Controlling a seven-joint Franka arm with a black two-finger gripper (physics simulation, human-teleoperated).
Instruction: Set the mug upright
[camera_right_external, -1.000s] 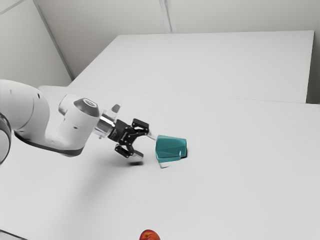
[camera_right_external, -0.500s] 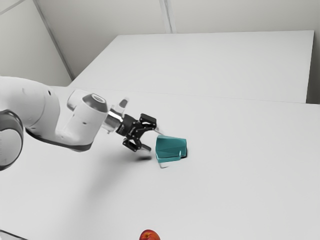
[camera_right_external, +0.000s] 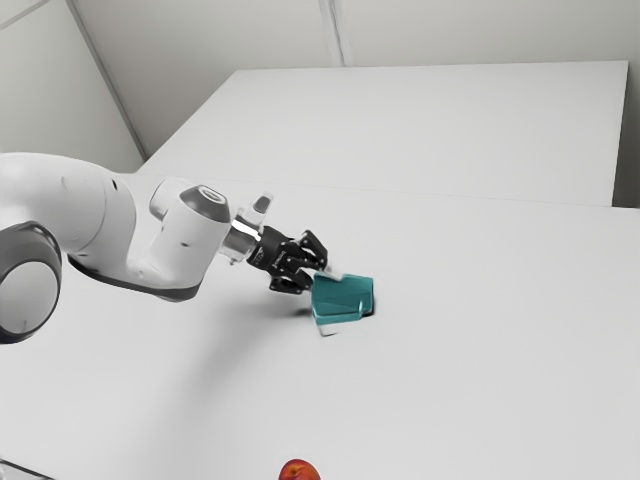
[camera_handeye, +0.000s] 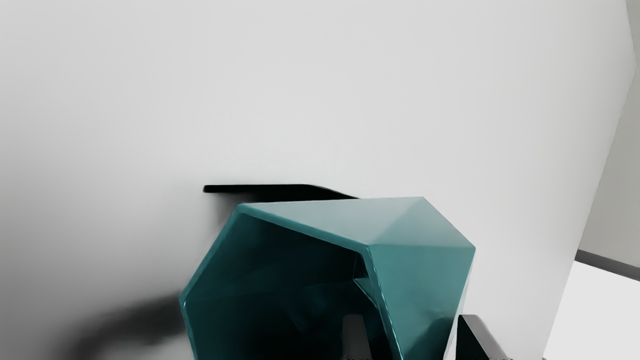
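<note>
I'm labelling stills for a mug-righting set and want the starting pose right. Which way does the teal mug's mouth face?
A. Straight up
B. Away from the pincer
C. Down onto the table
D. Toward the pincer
D: the mug lies on its side, and the wrist view, from beside the pincer, looks past the rim into its dark inside.

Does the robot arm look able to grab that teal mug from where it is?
Probably yes: the mug lies on its side, mouth toward the open fingers, which appear to straddle its wall. The way looks free.
</note>
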